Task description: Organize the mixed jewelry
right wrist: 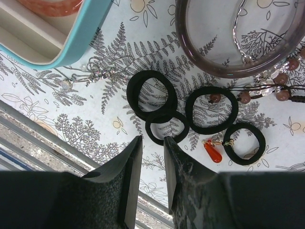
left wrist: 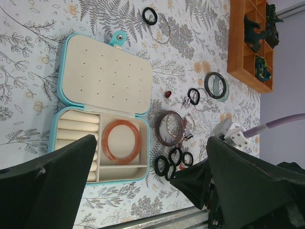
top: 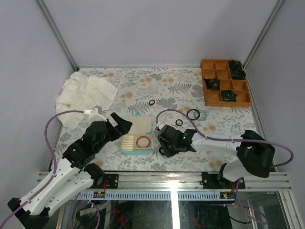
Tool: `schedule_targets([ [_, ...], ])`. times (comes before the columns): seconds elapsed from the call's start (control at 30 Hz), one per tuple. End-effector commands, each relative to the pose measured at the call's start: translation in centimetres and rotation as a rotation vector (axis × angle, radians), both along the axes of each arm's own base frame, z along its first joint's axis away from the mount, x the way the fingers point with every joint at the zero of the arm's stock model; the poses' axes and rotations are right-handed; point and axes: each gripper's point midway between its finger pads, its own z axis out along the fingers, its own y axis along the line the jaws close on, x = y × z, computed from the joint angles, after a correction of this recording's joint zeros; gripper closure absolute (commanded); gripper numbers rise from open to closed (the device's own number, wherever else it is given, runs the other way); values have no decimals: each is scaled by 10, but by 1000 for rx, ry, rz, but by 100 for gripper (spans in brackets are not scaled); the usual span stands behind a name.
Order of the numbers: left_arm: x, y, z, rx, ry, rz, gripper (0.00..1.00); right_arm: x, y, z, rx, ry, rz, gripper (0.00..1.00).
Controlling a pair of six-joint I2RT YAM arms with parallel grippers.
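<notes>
Right end effector (right wrist: 151,145) (nearly closed) above black rings (right wrist: 164,126)

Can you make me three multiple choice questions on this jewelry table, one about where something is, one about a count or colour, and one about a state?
1. Where does the reddish-brown bangle lie?
A. inside the teal case
B. in the orange tray
C. on the white cloth

2. How many black rings lie close in front of the right tool in the right wrist view?
A. one
B. four
C. seven

3. What state is the teal case in?
A. shut and snapped
B. upside down
C. open, lid laid flat

Answers:
1 A, the bangle sits in the large compartment of the case beside the ring rolls.
2 B, four black loops cluster there, two of them overlapping.
3 C, the dotted lid panel and the compartments both face up.
</notes>
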Motion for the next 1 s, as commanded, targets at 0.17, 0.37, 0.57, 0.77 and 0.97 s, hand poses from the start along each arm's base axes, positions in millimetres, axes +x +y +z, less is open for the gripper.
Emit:
schedule_targets([
  [0.17, 5, -1, 3, -14, -17, 8, 0, -4, 4, -5, -12, -11, 33, 69],
  [0.37, 5, -2, 3, -13, -15, 7, 0, -9, 7, -11, -27, -3, 55, 69],
  [0.57, 4, -2, 2, -20, -17, 7, 0, -9, 6, -15, -48, -5, 54, 70],
  [0.77, 4, -3, 3, -20, -19, 4, 0, -2, 6, -13, -70, -30, 44, 73],
  [0.97, 3, -2, 4, -21, -22, 4, 0, 5, 2, -13, -121, -53, 42, 73],
])
